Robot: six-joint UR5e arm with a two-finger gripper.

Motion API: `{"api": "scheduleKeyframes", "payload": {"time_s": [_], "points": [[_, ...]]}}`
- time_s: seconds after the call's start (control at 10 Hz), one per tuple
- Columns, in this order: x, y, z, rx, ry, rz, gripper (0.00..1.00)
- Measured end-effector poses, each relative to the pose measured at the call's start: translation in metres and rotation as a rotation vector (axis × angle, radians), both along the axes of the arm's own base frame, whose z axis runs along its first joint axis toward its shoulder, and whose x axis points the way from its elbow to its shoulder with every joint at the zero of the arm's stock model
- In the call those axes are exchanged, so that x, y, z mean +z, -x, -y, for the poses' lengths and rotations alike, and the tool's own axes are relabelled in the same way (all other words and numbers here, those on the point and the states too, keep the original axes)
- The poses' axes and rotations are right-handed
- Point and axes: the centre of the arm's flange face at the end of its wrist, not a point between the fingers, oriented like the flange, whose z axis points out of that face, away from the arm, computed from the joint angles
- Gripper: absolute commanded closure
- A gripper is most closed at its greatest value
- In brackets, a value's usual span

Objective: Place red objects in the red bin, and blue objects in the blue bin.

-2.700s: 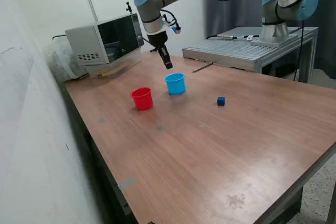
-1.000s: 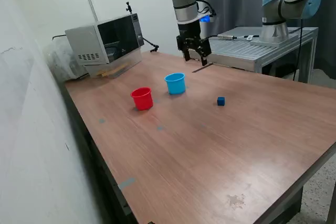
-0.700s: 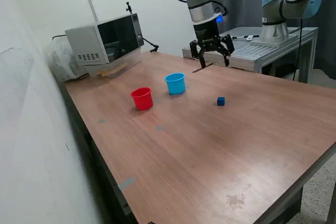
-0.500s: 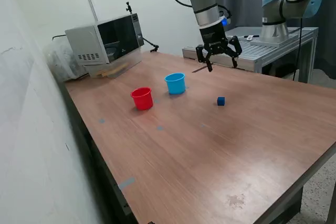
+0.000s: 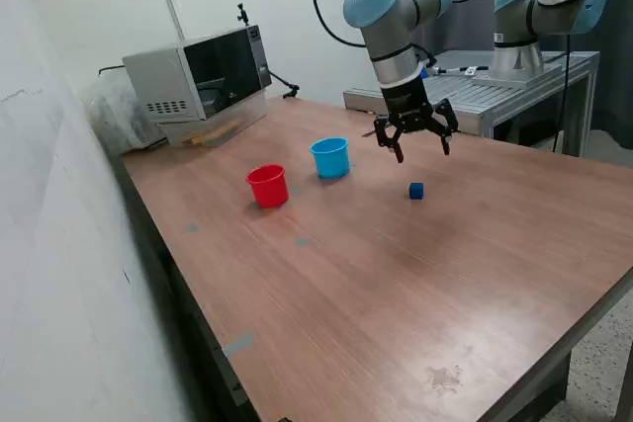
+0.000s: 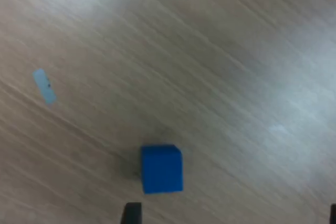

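A small dark blue cube (image 5: 416, 191) lies on the wooden table (image 5: 396, 274), to the exterior view's right of the cups. My gripper (image 5: 419, 149) hangs open above the table, just behind and above that cube, with nothing between its fingers. The wrist view shows the same blue cube (image 6: 161, 168) on bare wood, with one dark fingertip (image 6: 131, 213) at the picture's edge beside it. The light blue cup (image 5: 330, 157) and the red cup (image 5: 267, 186) stand upright side by side; I cannot see inside them. No red cubes are in view.
A microwave (image 5: 198, 74) sits at the table's back on the exterior view's left. A metal bench (image 5: 465, 91) with a second arm (image 5: 539, 17) stands behind the table. A pale tape scrap (image 6: 44, 85) is stuck to the wood.
My arm has swung from behind the blue cup across to the exterior view's right and come down toward the blue cube. The gripper has stayed open; cups and cube have not moved.
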Motion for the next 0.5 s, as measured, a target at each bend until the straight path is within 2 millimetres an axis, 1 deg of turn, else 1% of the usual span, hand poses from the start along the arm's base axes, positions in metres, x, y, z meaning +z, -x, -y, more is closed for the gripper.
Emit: {"api": "scheduleKeyframes", "payload": {"time_s": [0.3,0.5], "points": [[-0.036,0.004,0.002,0.006,-0.004,0.027,0.0],[-0.052,0.006,-0.001,0.002,-0.008,0.036,0.0]]}}
